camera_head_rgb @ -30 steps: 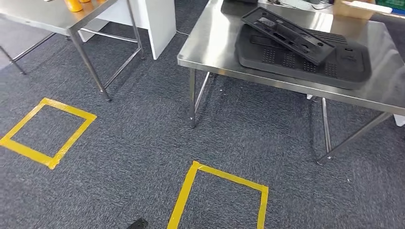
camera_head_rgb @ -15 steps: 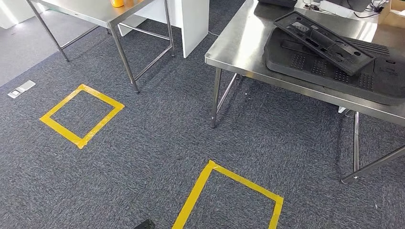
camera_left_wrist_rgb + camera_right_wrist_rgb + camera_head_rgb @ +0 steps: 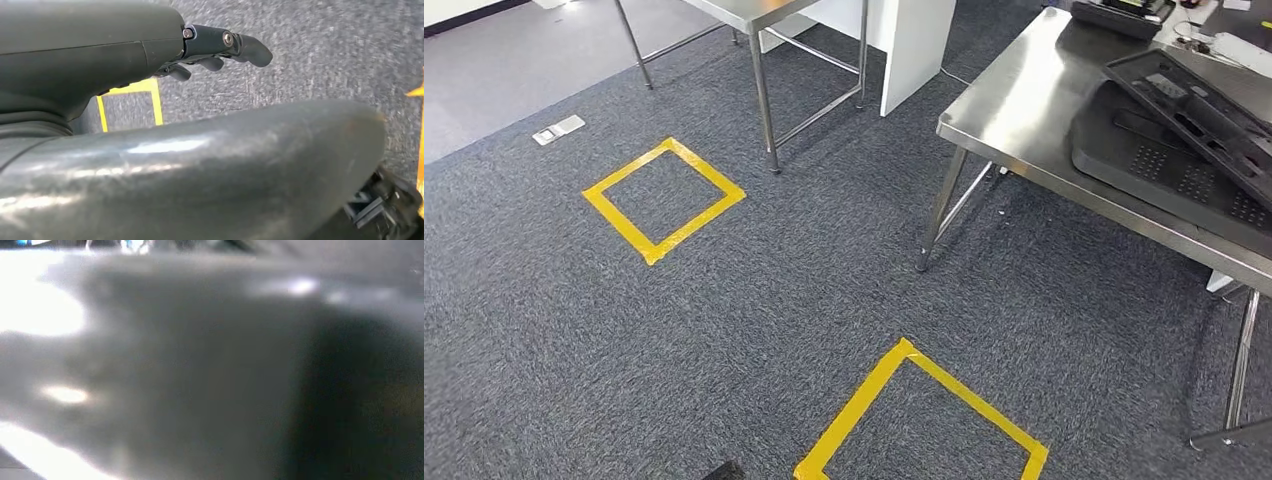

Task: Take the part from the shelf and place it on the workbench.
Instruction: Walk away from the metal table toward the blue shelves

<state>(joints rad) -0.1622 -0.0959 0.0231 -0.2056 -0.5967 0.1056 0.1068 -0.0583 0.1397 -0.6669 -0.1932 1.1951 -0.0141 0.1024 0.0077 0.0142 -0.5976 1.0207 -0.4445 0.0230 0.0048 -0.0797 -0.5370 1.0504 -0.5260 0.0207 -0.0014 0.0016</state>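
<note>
The workbench [image 3: 1024, 105] already holds a black part [image 3: 1214, 115], lying on a dark tray [image 3: 1144, 160]; I think the placing is done; the left hand [image 3: 220, 47] hangs loose, holding nothing; the right hand is too blurry to tell.

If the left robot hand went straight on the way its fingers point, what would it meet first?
Probably the grey carpet: beyond the left robot hand nothing else lies in that line, though depth is unclear. Yellow floor tape lies off to one side.
</note>
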